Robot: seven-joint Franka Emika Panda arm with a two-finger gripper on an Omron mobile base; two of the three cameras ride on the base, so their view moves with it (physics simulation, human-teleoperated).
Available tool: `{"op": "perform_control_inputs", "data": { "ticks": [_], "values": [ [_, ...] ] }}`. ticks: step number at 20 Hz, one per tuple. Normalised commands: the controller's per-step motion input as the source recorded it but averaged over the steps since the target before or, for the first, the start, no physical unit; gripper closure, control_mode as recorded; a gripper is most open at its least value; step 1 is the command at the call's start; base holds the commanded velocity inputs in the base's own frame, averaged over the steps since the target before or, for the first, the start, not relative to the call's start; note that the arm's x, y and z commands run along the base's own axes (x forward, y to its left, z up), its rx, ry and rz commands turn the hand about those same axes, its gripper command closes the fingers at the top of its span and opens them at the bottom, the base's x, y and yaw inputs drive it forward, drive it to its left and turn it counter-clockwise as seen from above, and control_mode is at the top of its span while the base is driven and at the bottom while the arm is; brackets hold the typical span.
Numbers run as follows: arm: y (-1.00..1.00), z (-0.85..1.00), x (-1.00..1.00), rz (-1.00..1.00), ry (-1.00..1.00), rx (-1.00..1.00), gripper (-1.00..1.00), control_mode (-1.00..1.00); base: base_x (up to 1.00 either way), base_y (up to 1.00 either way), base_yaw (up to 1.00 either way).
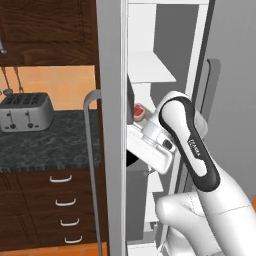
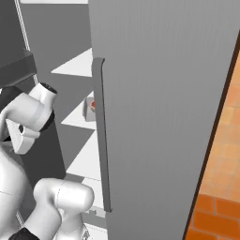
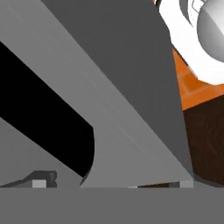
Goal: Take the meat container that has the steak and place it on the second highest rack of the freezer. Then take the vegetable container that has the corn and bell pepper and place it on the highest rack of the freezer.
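Steak (image 1: 138,110) in container on freezer (image 1: 145,75) shelf; fingers (image 3: 113,183) spread wide (holding nothing).

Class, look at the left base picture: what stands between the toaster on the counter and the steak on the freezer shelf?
The freezer's open grey door, seen edge-on, with its bar handle, stands between the toaster and the steak in the left base view.

White freezer (image 1: 165,60) shelf (image 2: 79,117) before me carries a container (image 2: 89,108) with the steak (image 1: 138,110); toaster (image 1: 26,111) sits on the surface (image 1: 50,140) left of the freezer.
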Motion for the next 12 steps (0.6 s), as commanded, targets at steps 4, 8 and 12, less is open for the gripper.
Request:
{"op": "perform_control_inputs", "data": {
  "ticks": [4, 8, 12],
  "values": [
    [0.86, -0.24, -0.06, 0.33, -0.01, 0.0, -1.0, -1.0, 0.0, 0.0, 0.0],
    [0.53, 0.06, -0.71, 0.2, -0.32, -0.07, -1.0, -1.0, 0.0, 0.0, 0.0],
    [-0.06, 0.38, -1.0, 0.0, -0.6, -0.18, -1.0, -1.0, 0.0, 0.0, 0.0]
  ]
}}
